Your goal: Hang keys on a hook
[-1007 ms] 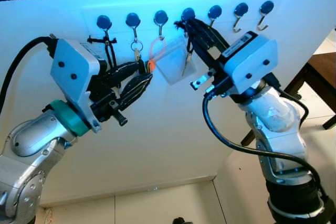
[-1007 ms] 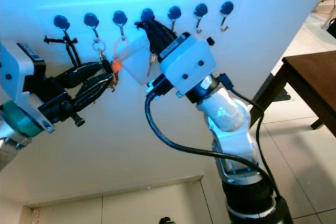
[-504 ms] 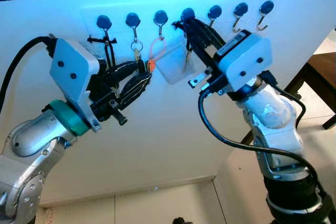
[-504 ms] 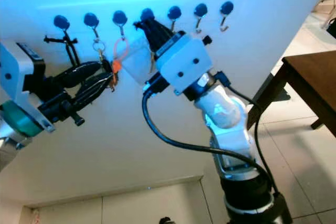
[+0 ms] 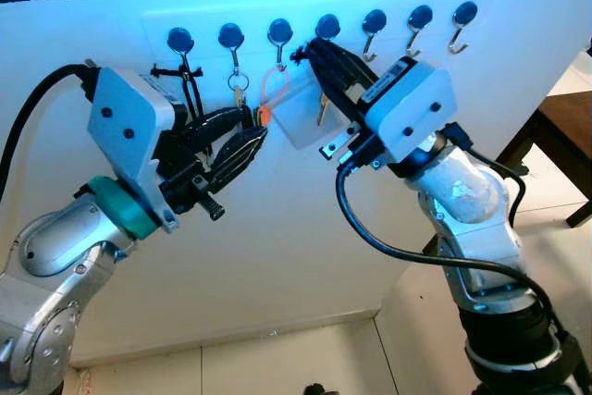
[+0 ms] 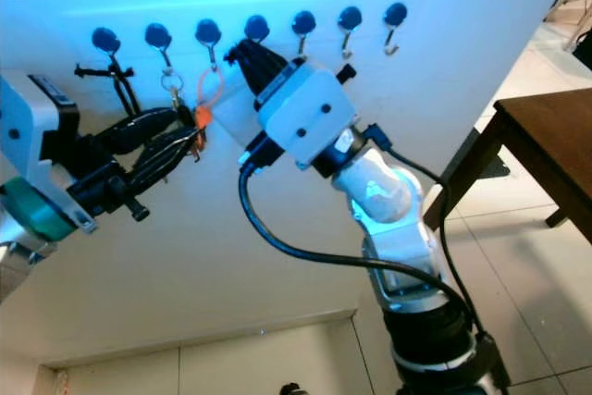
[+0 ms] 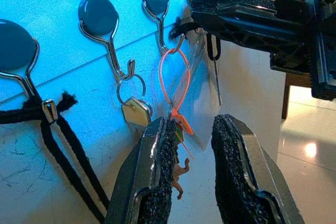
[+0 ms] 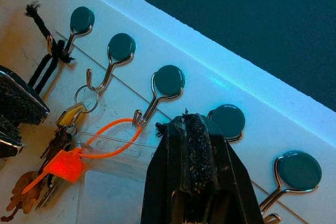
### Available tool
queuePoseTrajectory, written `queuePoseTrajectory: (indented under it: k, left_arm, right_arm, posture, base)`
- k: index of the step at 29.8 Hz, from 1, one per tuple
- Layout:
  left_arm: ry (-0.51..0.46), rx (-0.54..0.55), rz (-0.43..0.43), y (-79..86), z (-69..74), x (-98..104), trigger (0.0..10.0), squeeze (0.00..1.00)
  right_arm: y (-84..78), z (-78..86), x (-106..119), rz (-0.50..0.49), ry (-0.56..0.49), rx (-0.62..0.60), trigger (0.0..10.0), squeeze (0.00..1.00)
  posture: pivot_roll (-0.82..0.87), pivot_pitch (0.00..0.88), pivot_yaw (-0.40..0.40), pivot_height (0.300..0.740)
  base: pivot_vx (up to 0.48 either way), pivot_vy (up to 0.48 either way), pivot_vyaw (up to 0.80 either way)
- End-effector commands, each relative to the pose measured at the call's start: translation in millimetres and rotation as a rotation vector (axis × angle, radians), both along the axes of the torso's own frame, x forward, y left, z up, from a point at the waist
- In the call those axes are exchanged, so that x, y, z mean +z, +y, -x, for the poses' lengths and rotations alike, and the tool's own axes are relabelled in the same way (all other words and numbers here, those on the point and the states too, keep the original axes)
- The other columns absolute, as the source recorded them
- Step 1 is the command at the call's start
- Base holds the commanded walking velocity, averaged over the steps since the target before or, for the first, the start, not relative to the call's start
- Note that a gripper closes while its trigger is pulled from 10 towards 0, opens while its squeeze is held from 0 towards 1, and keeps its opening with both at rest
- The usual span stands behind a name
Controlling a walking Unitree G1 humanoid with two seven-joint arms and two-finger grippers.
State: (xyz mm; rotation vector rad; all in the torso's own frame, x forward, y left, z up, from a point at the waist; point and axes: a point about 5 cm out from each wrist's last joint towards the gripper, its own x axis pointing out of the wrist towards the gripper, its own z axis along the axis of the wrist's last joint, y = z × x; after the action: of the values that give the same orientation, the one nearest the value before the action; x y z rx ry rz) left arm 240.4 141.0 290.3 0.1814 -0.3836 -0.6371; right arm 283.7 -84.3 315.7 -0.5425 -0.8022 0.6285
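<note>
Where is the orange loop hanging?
In the left eye view, the orange loop hangs on the third hook from the left, between the gold key and the right gripper.

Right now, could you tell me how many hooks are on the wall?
7, in one row: cord hook, key hook, orange-loop hook, one behind the right gripper, then three bare.

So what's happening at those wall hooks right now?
Right pincer shut on key, at fourth hook. Left pincer open beside orange loop. Clear pouch hangs close behind.
</note>
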Motion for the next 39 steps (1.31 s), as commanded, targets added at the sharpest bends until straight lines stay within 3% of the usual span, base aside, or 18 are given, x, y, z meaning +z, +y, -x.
queuePoseTrajectory:
  k: [1,9,21,29,30,35,36,37,38,39]
  left_arm:
    - [0.002,-0.01,-0.005,-1.6,2.6,-1,10.0,0.0]
    - [-0.001,-0.014,-0.006,-1.8,2.4,-1,10.0,0.0]
    - [0.0,-0.014,-0.006,-2.1,2.7,-1,10.0,0.0]
    - [0.002,-0.013,-0.008,-2.0,2.8,-1,10.0,0.0]
    - [0.005,-0.013,-0.009,-2.4,2.7,-2,10.0,0.0]
    - [0.007,-0.012,-0.01,-2.8,2.6,-3,10.0,0.0]
    - [0.008,-0.014,-0.01,-3.2,2.4,-3,10.0,0.0]
    - [0.008,-0.014,-0.01,-3.2,2.4,-3,10.0,0.0]
    - [0.009,-0.017,-0.009,-3.8,2.2,-3,10.0,0.0]
    - [0.009,-0.02,-0.007,-4.0,2.2,-2,10.0,0.0]
  right_arm:
    - [9.6,3.8,-10,0.038,0.038,0.067,10.0,0.0]
    - [11.4,5.0,-18,0.085,0.063,0.084,10.0,0.0]
    - [4.4,-4.8,-32,0.154,0.121,0.01,10.0,0.0]
    - [2.8,-5.1,-27,0.112,0.102,0.001,10.0,0.0]
    - [1.5,-3.3,-24,0.049,0.105,0.022,10.0,1.0]
    - [0.5,-2.1,-23,0.005,0.109,0.037,10.0,1.0]
    - [-1.0,0.5,-19,-0.092,0.15,0.083,10.0,1.0]
    - [-1.0,0.5,-19,-0.092,0.15,0.083,10.0,1.0]
    - [-3.5,8.2,-23,-0.221,0.323,0.249,10.0,0.05]
    - [-2.9,16.1,-25,-0.286,0.438,0.387,10.0,0.05]
  posture:
    - [-0.08,0.084,0.091,0.74]
    - [-0.08,0.081,0.091,0.74]
    - [-0.08,0.086,0.092,0.74]
    - [-0.08,0.088,0.092,0.74]
    - [-0.08,0.088,0.092,0.74]
    - [-0.08,0.088,0.092,0.74]
    - [-0.08,0.095,0.095,0.74]
    - [-0.08,0.095,0.095,0.74]
    - [-0.08,0.096,0.096,0.74]
    - [-0.08,0.099,0.097,0.74]
  base:
    - [0.0,0.0,0.0]
    - [0.0,0.0,0.0]
    - [0.0,0.0,0.0]
    - [0.0,0.0,0.0]
    - [0.0,0.0,0.0]
    - [0.0,0.0,0.0]
    - [0.0,0.0,0.0]
    - [0.0,0.0,0.0]
    - [0.0,0.0,0.0]
    - [0.0,0.0,0.0]
